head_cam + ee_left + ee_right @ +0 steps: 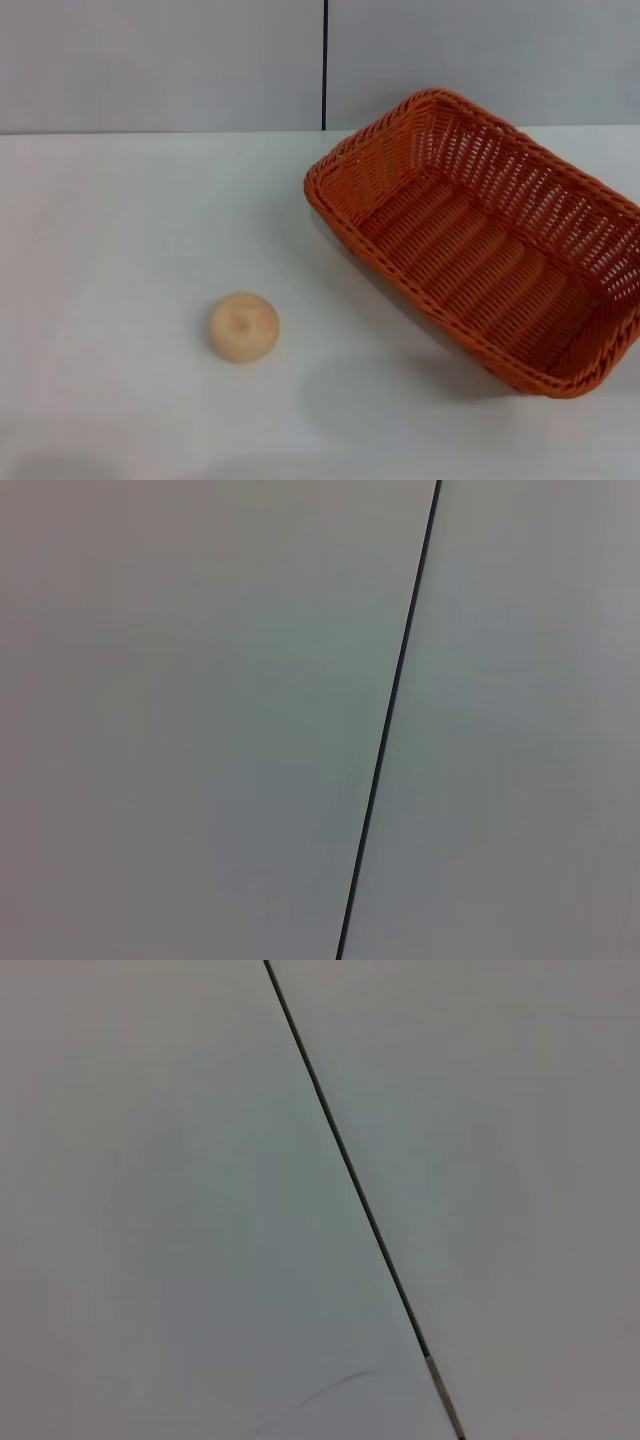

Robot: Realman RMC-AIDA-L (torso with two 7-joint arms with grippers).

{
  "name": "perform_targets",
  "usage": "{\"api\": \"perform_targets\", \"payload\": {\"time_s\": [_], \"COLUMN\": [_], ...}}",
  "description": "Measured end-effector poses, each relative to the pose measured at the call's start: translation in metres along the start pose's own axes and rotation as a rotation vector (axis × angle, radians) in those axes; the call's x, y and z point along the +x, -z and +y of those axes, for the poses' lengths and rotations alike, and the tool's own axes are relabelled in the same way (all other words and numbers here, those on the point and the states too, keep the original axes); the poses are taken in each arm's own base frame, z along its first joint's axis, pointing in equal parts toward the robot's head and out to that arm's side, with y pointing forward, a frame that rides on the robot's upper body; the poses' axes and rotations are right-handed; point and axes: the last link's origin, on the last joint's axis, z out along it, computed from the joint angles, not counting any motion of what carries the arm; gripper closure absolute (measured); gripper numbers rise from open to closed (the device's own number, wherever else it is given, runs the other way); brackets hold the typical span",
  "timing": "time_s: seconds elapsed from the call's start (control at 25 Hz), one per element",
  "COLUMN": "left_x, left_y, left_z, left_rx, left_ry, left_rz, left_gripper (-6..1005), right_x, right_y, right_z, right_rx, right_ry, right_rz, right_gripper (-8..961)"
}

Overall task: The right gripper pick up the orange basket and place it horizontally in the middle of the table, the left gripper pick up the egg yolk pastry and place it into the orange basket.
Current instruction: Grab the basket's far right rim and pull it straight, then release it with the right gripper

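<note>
Our basket (480, 240) sits skewed at the tabletop's (110, 240) right, not yet squared in the middle; the pastry (243, 326) lies well apart to its left, awaiting it. Only the head view shows them. Both wrist views face a seamed wall, and both claws are open.

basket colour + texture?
Deep orange open-weave wicker basket, braided rim. Best in head view.

table (120, 220) open left, front | orange basket (480, 240) blocks right | egg yolk pastry (243, 326) front-centre
</note>
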Motion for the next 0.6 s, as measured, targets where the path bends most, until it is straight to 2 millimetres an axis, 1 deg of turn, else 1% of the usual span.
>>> {"api": "perform_targets", "payload": {"time_s": [0.44, 0.48, 0.52, 0.56, 0.6], "left_x": [0.002, 0.002, 0.001, 0.001, 0.001], "left_y": [0.002, 0.003, 0.004, 0.004, 0.003], "left_z": [-0.002, -0.002, -0.002, -0.002, -0.002], "left_rx": [-0.006, -0.002, 0.004, 0.004, 0.005], "left_ry": [-0.001, -0.001, -0.001, -0.001, -0.001], "left_rz": [-0.003, -0.002, -0.004, -0.004, -0.006], "left_gripper": [201, 201, 201, 201, 201], "right_x": [0.001, 0.0, -0.007, -0.007, -0.013], "right_y": [0.002, 0.002, 0.002, 0.002, 0.002], "right_z": [0.002, 0.002, -0.001, -0.001, -0.004], "right_rx": [-0.003, -0.007, -0.021, -0.021, -0.031], "right_ry": [-0.014, -0.013, -0.019, -0.019, -0.026], "right_rz": [-0.003, -0.008, -0.028, -0.028, -0.041], "right_gripper": [144, 144, 144, 144, 145]}}
